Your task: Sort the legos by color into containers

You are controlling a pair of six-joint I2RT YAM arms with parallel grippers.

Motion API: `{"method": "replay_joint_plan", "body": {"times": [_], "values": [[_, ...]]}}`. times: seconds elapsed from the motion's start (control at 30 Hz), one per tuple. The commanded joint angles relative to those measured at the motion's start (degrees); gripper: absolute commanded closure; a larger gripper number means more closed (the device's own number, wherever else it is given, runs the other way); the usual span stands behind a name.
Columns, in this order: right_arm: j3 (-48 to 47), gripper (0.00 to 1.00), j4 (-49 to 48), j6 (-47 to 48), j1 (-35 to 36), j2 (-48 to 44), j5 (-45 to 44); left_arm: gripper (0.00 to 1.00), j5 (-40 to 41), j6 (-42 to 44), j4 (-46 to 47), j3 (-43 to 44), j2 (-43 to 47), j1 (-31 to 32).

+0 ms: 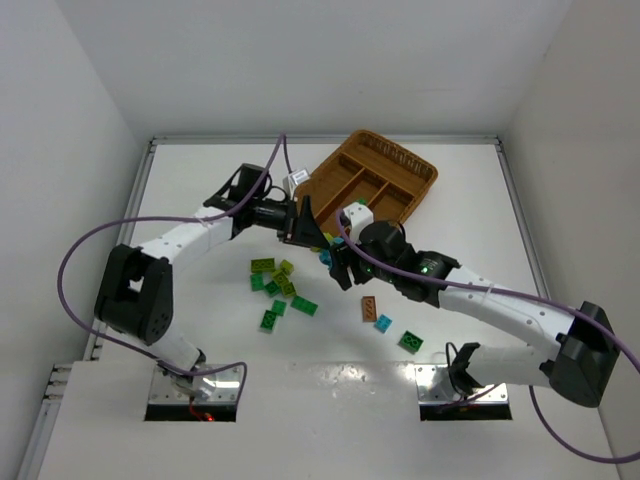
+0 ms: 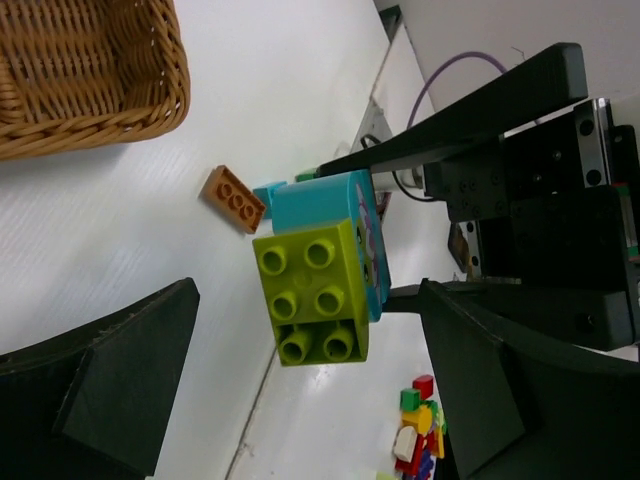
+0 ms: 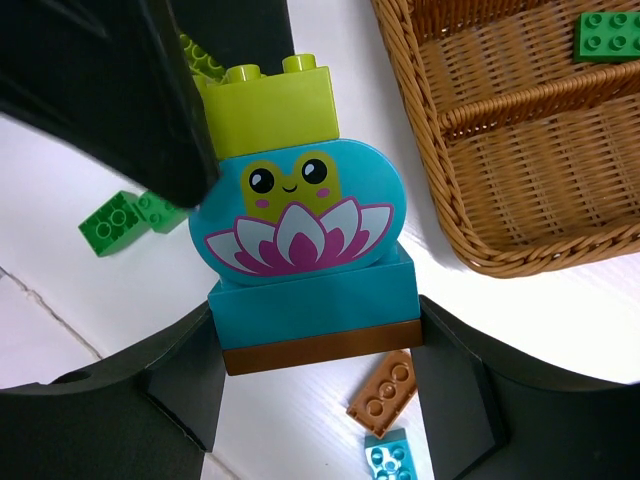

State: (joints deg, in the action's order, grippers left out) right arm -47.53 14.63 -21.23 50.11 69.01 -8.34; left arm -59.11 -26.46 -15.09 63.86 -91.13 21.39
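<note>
My right gripper (image 3: 315,340) was clamped on the cyan and brown base of a small stack of legos (image 3: 300,215). The stack had a cyan piece with a frog picture and a lime-yellow brick (image 2: 320,275) on top. I held it just near of the wicker tray (image 1: 325,180). My left gripper (image 2: 308,300) had its fingers wide apart, the lime-yellow brick between them. One green brick (image 3: 608,35) lay in a tray compartment. Loose legos (image 1: 280,290) lay scattered on the worktop (image 1: 470,200), left of and nearer than the stack.
</note>
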Motion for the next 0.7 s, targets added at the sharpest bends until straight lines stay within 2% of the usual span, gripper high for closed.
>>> {"method": "replay_joint_plan", "body": {"times": [0.0,0.2,0.37,0.47,0.57,0.67], "values": [[-0.55,0.53,-1.10,-0.83,0.34,-0.72,-0.10,0.02,-1.18,-1.22,3.92,0.48,-0.63,0.67],[-0.55,0.53,-0.57,-0.30,0.34,-0.19,-0.10,0.29,-1.18,-3.78,7.27,-0.05,-0.63,0.67],[-0.55,0.53,-0.57,-0.30,0.34,-0.19,-0.10,0.45,-1.71,-3.78,7.27,-0.05,-0.63,0.67],[-0.55,0.53,-0.57,-0.30,0.34,-0.19,-0.62,0.45,-2.85,-3.78,7.27,-0.05,-0.63,0.67],[-0.55,0.53,-0.57,-0.30,0.34,-0.19,-1.15,0.37,-3.55,-3.78,7.27,-0.05,-1.15,1.20],[-0.55,0.53,-1.10,0.23,0.34,-0.19,-2.38,0.35,-4.08,-3.78,7.27,-0.05,-1.86,1.82]]}}
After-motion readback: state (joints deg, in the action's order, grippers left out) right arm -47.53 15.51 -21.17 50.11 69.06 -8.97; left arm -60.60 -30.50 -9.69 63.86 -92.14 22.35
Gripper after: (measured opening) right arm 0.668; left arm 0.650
